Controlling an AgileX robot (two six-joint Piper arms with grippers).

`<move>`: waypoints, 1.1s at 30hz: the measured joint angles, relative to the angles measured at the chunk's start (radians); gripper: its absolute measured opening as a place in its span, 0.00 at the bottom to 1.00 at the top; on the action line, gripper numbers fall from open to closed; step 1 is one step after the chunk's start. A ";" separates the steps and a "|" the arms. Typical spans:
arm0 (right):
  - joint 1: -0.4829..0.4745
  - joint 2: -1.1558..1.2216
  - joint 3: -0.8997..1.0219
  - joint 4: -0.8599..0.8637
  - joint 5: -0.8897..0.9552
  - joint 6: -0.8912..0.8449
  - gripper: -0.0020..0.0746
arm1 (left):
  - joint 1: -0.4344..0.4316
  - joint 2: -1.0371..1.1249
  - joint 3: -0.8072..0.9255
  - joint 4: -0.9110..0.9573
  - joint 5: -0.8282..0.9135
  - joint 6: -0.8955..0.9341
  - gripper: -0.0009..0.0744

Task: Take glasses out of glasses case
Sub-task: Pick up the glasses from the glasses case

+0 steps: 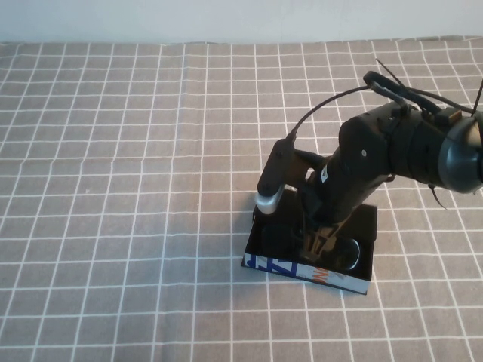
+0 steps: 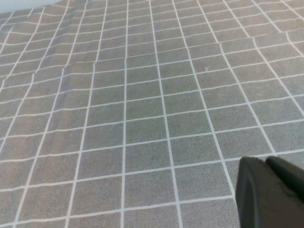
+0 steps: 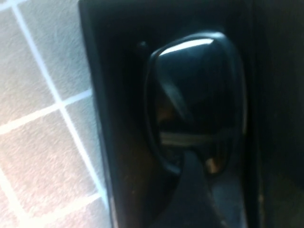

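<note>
The glasses case (image 1: 302, 270) lies open on the checked cloth at front centre-right, its white side with blue and orange marks facing me. The dark glasses (image 1: 349, 253) lie inside it. My right gripper (image 1: 317, 243) reaches down into the case between the two lenses. In the right wrist view one dark lens (image 3: 199, 95) fills the middle, with the black case wall (image 3: 95, 95) beside it. My left gripper (image 2: 266, 161) is out of the high view. It hangs shut and empty over bare cloth.
A grey tablecloth with a white grid (image 1: 113, 188) covers the whole table. The right arm's black body and cables (image 1: 392, 143) rise above the case towards the back right. A white wall (image 1: 226, 19) runs along the far edge.
</note>
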 joint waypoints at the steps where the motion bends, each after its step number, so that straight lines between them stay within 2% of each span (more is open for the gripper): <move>1: 0.000 0.000 0.000 -0.002 -0.009 0.000 0.63 | 0.000 0.000 0.000 0.000 0.000 0.000 0.01; 6: 0.000 0.001 0.000 -0.004 -0.017 0.000 0.72 | 0.000 0.000 0.000 0.000 0.000 0.000 0.01; 16: 0.000 0.017 0.002 -0.006 0.010 0.000 0.66 | 0.000 0.000 0.000 0.000 0.000 0.000 0.01; 27: 0.000 0.017 0.011 -0.006 -0.033 0.000 0.66 | 0.000 0.000 0.000 0.000 0.000 0.000 0.01; 30: 0.000 0.021 0.011 -0.008 -0.036 0.000 0.62 | 0.000 0.000 0.000 0.000 0.000 0.000 0.01; 33: 0.000 0.021 0.011 -0.017 -0.043 0.000 0.45 | 0.000 0.000 0.000 0.000 0.000 0.000 0.01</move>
